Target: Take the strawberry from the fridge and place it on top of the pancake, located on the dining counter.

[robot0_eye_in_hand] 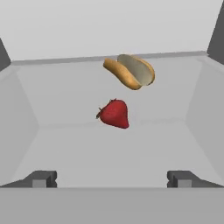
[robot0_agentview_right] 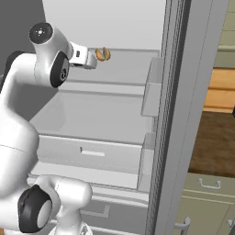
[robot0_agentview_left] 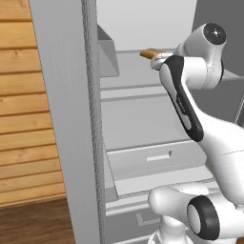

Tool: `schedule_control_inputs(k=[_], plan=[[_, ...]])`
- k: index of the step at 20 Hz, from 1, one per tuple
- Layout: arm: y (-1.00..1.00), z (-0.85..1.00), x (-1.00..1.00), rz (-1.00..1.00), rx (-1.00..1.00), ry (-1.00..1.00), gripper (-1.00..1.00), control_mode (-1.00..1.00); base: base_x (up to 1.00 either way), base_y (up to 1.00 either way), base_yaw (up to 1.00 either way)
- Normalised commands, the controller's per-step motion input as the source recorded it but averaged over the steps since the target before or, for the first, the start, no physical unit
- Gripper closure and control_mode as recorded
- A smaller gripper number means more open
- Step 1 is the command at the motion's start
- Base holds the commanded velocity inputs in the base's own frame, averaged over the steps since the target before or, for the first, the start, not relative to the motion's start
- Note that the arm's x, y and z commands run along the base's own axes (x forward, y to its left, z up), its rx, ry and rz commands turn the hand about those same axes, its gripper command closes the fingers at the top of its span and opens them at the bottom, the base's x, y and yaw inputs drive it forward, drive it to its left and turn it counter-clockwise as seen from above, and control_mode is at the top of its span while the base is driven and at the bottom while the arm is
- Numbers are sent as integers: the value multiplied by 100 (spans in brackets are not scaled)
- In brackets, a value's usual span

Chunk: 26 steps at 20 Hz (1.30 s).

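The strawberry (robot0_eye_in_hand: 114, 113) lies on a glass shelf inside the open fridge (robot0_agentview_left: 143, 119), straight ahead of my gripper (robot0_eye_in_hand: 112, 178) in the hand view. My two fingertips (robot0_eye_in_hand: 41, 178) stand far apart at the bottom of that view, open and empty, a short way short of the berry. In the base views my hand reaches into the upper shelf of the fridge (robot0_agentview_right: 105, 105). The pancake and the dining counter are out of view.
A yellow-brown bun (robot0_eye_in_hand: 129, 71) lies just behind the strawberry, and shows as the bun (robot0_agentview_left: 151, 53) and bun (robot0_agentview_right: 103, 54) past my hand. An open fridge door (robot0_agentview_left: 66, 119) stands at left, another door (robot0_agentview_right: 183, 114) at right with door bins (robot0_agentview_right: 151, 87). Drawers (robot0_agentview_left: 152, 159) sit below.
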Motion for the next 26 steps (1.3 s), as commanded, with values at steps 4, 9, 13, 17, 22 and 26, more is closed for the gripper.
schedule_control_inputs(k=[4, 9, 13, 17, 22, 26], plan=[[0, -13, 63, 0, -7, 0, -100, -100, 0, 0, 0], [0, -12, 38, 0, -5, 0, -100, -100, 0, 0, 0], [0, -2, 30, 0, -2, 6, -100, -100, 0, 0, 0], [0, 0, 26, 0, 0, 5, -100, -100, 0, 0, 0], [0, -2, 38, 0, 0, 0, -100, -100, 0, 0, 0], [0, -13, 13, 0, 0, 0, -100, -100, 0, 0, 0]])
